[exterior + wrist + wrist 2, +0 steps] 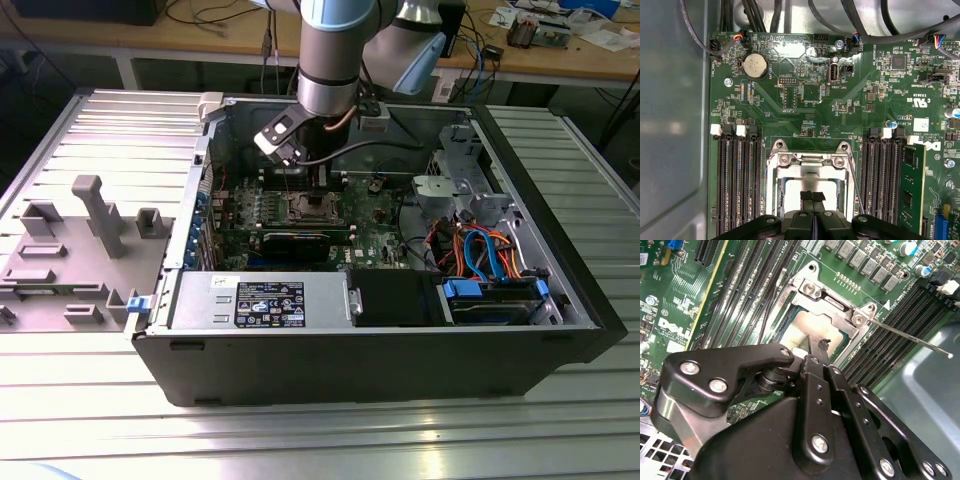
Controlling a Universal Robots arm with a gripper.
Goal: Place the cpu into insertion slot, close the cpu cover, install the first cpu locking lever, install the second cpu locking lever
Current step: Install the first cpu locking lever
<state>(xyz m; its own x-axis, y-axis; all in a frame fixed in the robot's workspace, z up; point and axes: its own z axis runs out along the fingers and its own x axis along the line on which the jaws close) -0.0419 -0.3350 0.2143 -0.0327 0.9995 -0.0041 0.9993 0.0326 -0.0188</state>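
In both wrist views my gripper point(812, 199) point(820, 346) hangs right over the insertion slot point(774, 186), its fingertips pressed together with nothing between them. The cpu point(801, 329) lies in the slot, its pale metal face showing through the cut-out of the cpu cover point(812, 161) point(830, 296), which lies down over it. One thin locking lever point(912, 338) sticks out sideways over the memory slots. Another thin lever point(771, 305) runs along the opposite side of the slot. In the exterior view the gripper point(318, 178) stands above the slot point(310, 208) inside the open case.
Rows of long black memory slots point(737, 185) flank the slot on both sides, one holding a green memory stick point(912, 185). A black expansion card point(295, 243), power supply point(262, 300), drive bay point(495, 298) and bundled cables point(470, 245) crowd the case.
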